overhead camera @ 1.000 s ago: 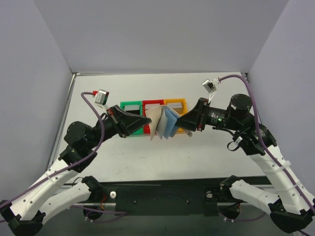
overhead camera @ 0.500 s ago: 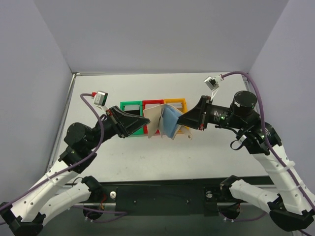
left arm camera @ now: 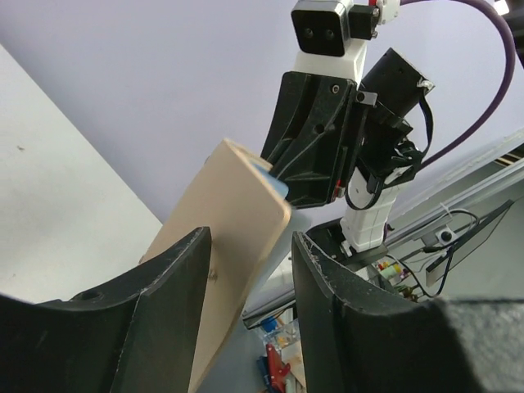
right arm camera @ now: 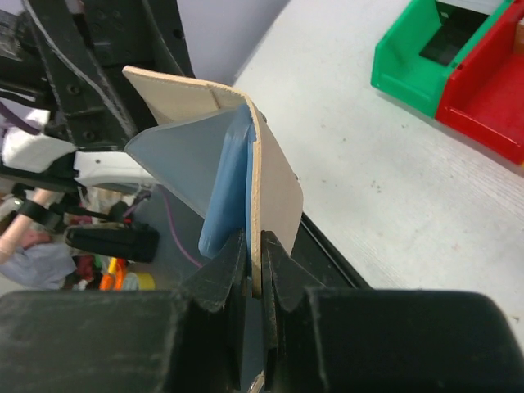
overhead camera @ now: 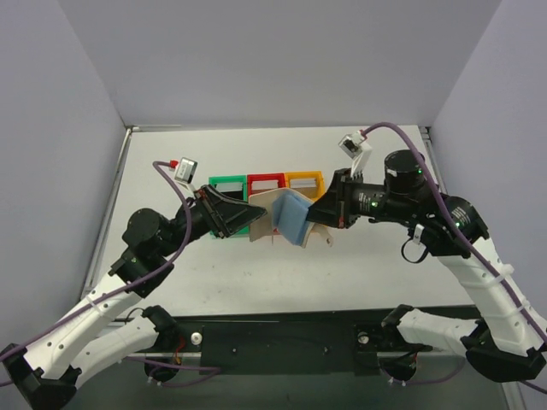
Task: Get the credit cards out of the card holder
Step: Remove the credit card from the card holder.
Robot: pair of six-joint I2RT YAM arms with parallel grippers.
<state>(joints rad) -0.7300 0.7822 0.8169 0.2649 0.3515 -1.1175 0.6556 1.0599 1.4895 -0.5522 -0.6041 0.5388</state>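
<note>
Right jaws clamped on card holder (overhead camera: 289, 219) edge, aloft just in front of red bin (overhead camera: 266, 181). Left jaws wide, its tan flap in their gap; holder runs lengthwise between arms.

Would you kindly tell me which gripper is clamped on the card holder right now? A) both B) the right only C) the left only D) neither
B: the right gripper is shut on the tan edge of the card holder, while the left gripper has its fingers apart around the flap.
</note>
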